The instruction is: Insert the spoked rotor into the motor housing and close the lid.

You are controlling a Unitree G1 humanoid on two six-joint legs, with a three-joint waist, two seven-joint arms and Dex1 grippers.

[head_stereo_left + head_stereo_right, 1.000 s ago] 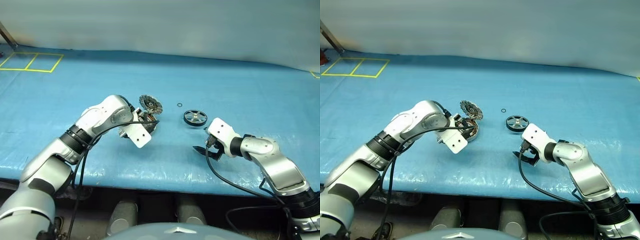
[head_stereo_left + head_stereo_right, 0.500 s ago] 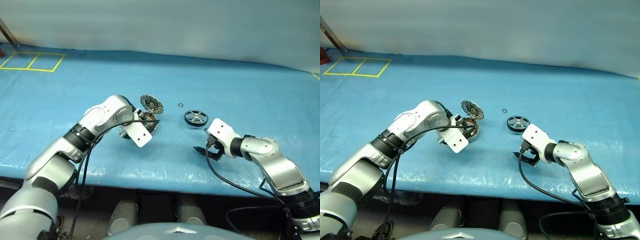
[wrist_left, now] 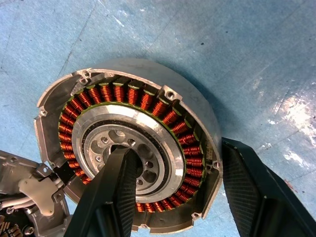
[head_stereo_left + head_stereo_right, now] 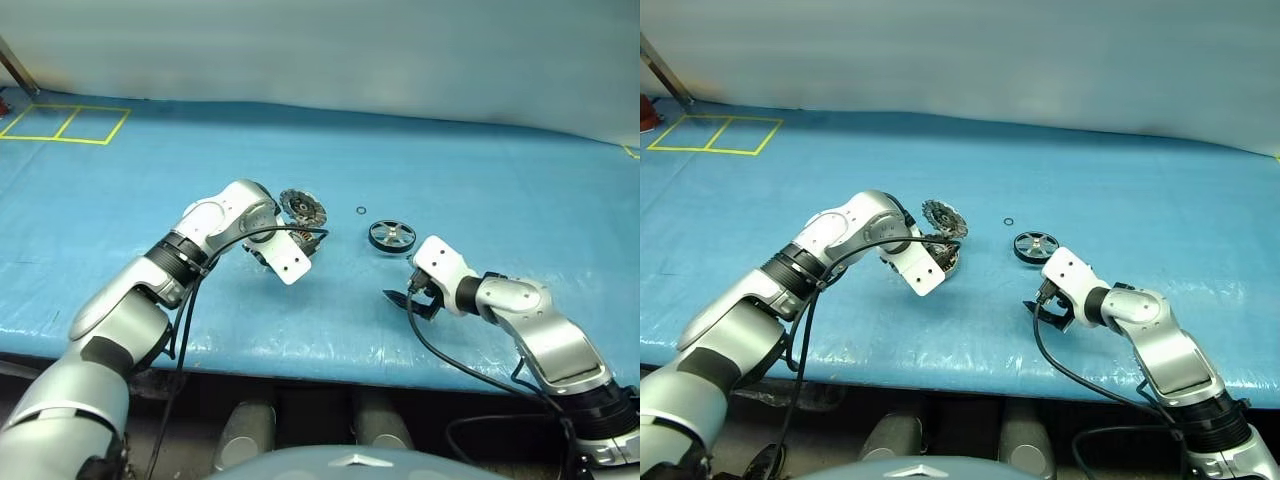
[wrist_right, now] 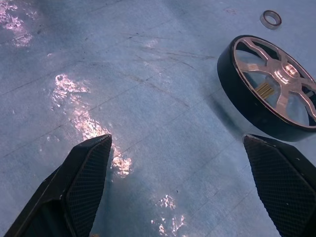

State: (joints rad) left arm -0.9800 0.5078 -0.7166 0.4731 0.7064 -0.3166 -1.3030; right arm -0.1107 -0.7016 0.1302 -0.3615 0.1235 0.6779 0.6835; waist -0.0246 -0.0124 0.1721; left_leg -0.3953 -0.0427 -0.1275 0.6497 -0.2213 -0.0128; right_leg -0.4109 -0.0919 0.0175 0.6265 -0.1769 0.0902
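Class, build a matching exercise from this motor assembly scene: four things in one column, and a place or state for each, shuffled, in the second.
Things:
1. spoked rotor
2. motor housing
3. lid
4. right gripper

States:
A. swung up, standing open
B. lying flat on the blue cloth, unheld
C. copper windings exposed, one finger of the left gripper inside, one outside
D. fingers wide apart over bare cloth

Pairs: 1-B, 2-C, 3-A, 4-D

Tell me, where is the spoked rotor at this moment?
The spoked rotor lies flat on the blue table, between the motor housing and the right gripper, near the small black ring.
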